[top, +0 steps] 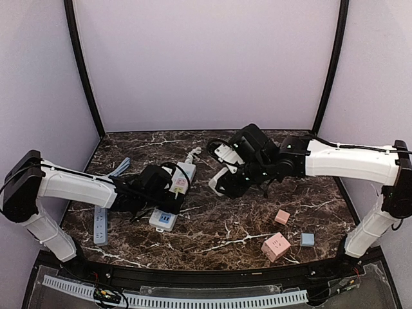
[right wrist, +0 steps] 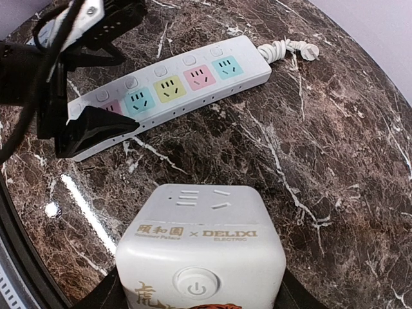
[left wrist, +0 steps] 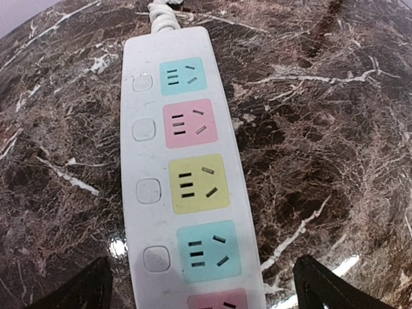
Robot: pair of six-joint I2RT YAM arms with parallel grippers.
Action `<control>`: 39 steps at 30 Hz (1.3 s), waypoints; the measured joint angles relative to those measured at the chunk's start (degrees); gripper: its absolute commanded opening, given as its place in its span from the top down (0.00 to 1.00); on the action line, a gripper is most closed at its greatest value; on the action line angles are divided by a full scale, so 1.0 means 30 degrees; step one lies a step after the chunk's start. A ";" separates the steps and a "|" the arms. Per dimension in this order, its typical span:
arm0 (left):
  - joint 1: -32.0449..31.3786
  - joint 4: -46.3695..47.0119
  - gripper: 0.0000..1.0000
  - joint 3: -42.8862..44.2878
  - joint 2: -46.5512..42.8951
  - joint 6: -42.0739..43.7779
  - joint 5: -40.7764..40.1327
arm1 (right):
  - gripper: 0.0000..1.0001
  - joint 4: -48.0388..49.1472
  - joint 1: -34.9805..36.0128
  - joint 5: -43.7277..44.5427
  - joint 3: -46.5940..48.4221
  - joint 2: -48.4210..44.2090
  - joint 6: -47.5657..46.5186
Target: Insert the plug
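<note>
In the top view, the power strip [top: 182, 182] lies left of centre on the marble tabletop [top: 225, 225]. Its long axis runs from upper right to lower left, cord end uppermost. The left hand [top: 168, 201] sits over it, released. At centre, the right hand [top: 222, 182] grasps the white cube plug [top: 217, 183].

In the left wrist view, the strip runs top to bottom between wide-spread fingertips [left wrist: 84, 286].

In the right wrist view, the plug fills the lower centre. Its button face is toward the camera, the slotted face is above that, and the prongs are hidden. The strip slants across the upper left.
</note>
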 measured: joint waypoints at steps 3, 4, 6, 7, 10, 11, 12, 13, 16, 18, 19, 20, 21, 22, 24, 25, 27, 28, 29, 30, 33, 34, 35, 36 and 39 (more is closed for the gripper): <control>0.0692 -0.0248 0.01 0.0809 0.1559 -0.0058 0.0787 | 1.00 0.0160 -0.0036 0.0168 -0.0823 -0.0546 0.0095; 0.0911 -0.0299 0.01 0.0896 0.1938 -0.0073 0.1056 | 1.00 0.0182 -0.0051 0.0197 -0.1020 -0.0692 0.0109; 0.1224 -0.0423 0.01 0.1013 0.2535 -0.0073 0.1574 | 1.00 0.0182 -0.0087 0.0226 -0.1377 -0.0998 0.0175; 0.1355 -0.0459 0.01 0.1064 0.2769 -0.0073 0.1851 | 1.00 0.0204 -0.0109 0.0248 -0.1508 -0.1137 0.0219; 0.1443 -0.0554 0.06 0.1319 0.3286 -0.0058 0.2353 | 1.00 0.0270 -0.0124 0.0321 -0.1734 -0.1479 0.0306; 0.1443 -0.0576 0.12 0.1464 0.3453 -0.0051 0.2484 | 1.00 0.0313 -0.0124 0.0342 -0.1756 -0.1559 0.0321; 0.1443 -0.0597 0.15 0.1588 0.3585 -0.0029 0.2514 | 1.00 0.0342 -0.0124 0.0342 -0.1785 -0.1617 0.0342; 0.1443 -0.0641 0.21 0.1712 0.3708 -0.0051 0.2550 | 1.00 0.0350 -0.0124 0.0350 -0.1800 -0.1654 0.0357; 0.1457 -0.0656 0.32 0.1836 0.3774 0.0022 0.2696 | 1.00 0.0379 -0.0124 0.0408 -0.1851 -0.1734 0.0379; 0.1486 -0.0641 0.37 0.1836 0.3774 0.0138 0.2892 | 1.00 0.0423 -0.0131 0.0503 -0.1909 -0.1763 0.0423; 0.1486 -0.0641 0.40 0.1836 0.3774 0.0175 0.2980 | 1.00 0.0430 -0.0131 0.0539 -0.1938 -0.1778 0.0430; 0.1501 -0.0634 0.41 0.1836 0.3774 0.0233 0.3089 | 1.00 0.0430 -0.0131 0.0576 -0.1953 -0.1785 0.0444; 0.1508 -0.0612 0.42 0.1829 0.3767 0.0291 0.3213 | 1.00 0.0430 -0.0131 0.0605 -0.1953 -0.1792 0.0452; 0.1523 -0.0503 0.42 0.1792 0.3745 0.0364 0.3402 | 1.00 0.0430 -0.0131 0.0627 -0.1953 -0.1792 0.0488; 0.1501 -0.0109 0.42 0.1581 0.3650 0.0627 0.3847 | 1.00 0.0423 -0.0131 0.0707 -0.2004 -0.1829 0.0583; 0.1421 0.0087 0.41 0.1443 0.3570 0.0772 0.4102 | 1.00 0.0430 -0.0138 0.0750 -0.2062 -0.1880 0.0627; 0.1056 0.0226 0.41 0.1260 0.3402 0.1049 0.4466 | 1.00 0.0335 -0.0146 0.0889 -0.2280 -0.2055 0.0801; 0.0736 0.0219 0.41 0.1195 0.3337 0.1173 0.4626 | 1.00 0.0291 -0.0146 0.0984 -0.2390 -0.2135 0.0889; 0.0408 0.0226 0.41 0.1166 0.3300 0.1253 0.4750 | 1.00 0.0277 -0.0153 0.1064 -0.2506 -0.2222 0.0998; 0.0029 0.0233 0.41 0.1151 0.3279 0.1319 0.4874 | 1.00 0.0219 -0.0160 0.1122 -0.2623 -0.2295 0.1144; -0.1115 0.0306 0.41 0.1100 0.3242 0.1421 0.5209 | 1.00 -0.0087 -0.0168 0.1246 -0.2922 -0.2433 0.1654; -0.1494 0.0357 0.41 0.1078 0.3235 0.1443 0.5319 | 1.00 -0.0219 -0.0168 0.1297 -0.3009 -0.2448 0.1843; -0.1741 0.0364 0.41 0.1078 0.3220 0.1464 0.5406 | 1.00 -0.0364 -0.0168 0.1326 -0.3118 -0.2470 0.2055; -0.2018 0.0364 0.40 0.1078 0.3213 0.1494 0.5501 | 1.00 -0.0510 -0.0175 0.1341 -0.3220 -0.2499 0.2229; -0.2732 0.0357 0.39 0.1078 0.3206 0.1647 0.5632 | 1.00 -0.0867 -0.0197 0.1246 -0.3759 -0.2863 0.2863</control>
